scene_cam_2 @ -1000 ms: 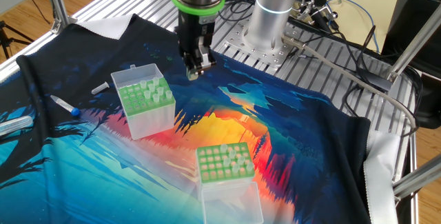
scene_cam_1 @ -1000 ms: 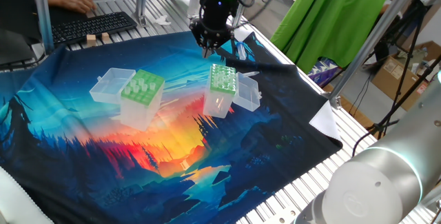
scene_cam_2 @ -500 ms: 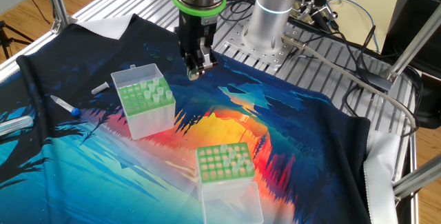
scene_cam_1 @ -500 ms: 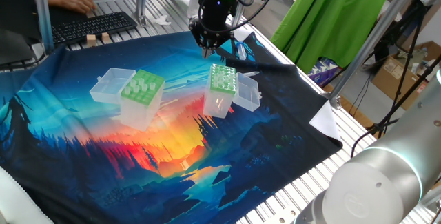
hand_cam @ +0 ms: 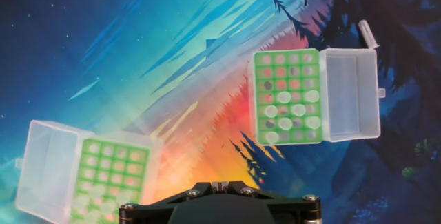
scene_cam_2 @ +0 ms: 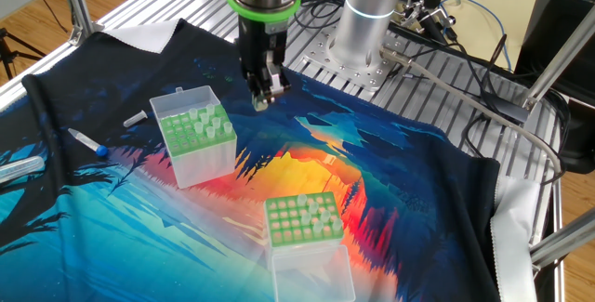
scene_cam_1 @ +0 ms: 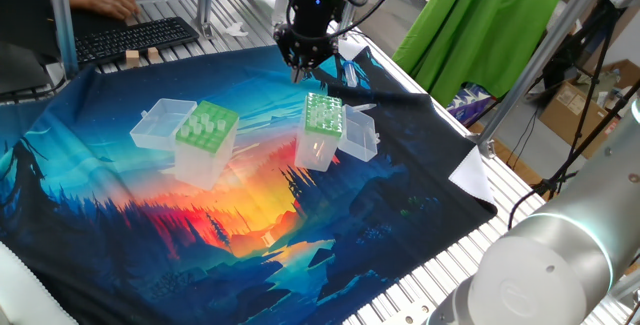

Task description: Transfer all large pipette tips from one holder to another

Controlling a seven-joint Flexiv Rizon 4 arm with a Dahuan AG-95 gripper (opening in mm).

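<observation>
The wide-holed light-green holder [scene_cam_1: 205,135] stands left with its lid open; it also shows in the other fixed view [scene_cam_2: 302,220] and the hand view [hand_cam: 107,176]. The narrower darker-green box [scene_cam_1: 322,125] stands right of it, also in the other fixed view [scene_cam_2: 195,139] and the hand view [hand_cam: 286,96]. Whitish pipette tips [hand_cam: 296,110] sit in several of its holes, and more tips [scene_cam_2: 321,211] stand in the light-green holder. My gripper [scene_cam_1: 303,73] hangs above the cloth beside the darker box [scene_cam_2: 261,100]. Its fingers look shut [hand_cam: 215,183], and I see nothing between them.
A blue-capped tube [scene_cam_2: 88,140], a small clear tube [scene_cam_2: 136,118] and a larger tube [scene_cam_2: 19,167] lie on the cloth behind the darker box. A keyboard [scene_cam_1: 135,35] and a person's hand are at the back. The arm's base [scene_cam_2: 367,14] stands at the right front.
My gripper has stayed where it was, at the same height. The boxes have not moved.
</observation>
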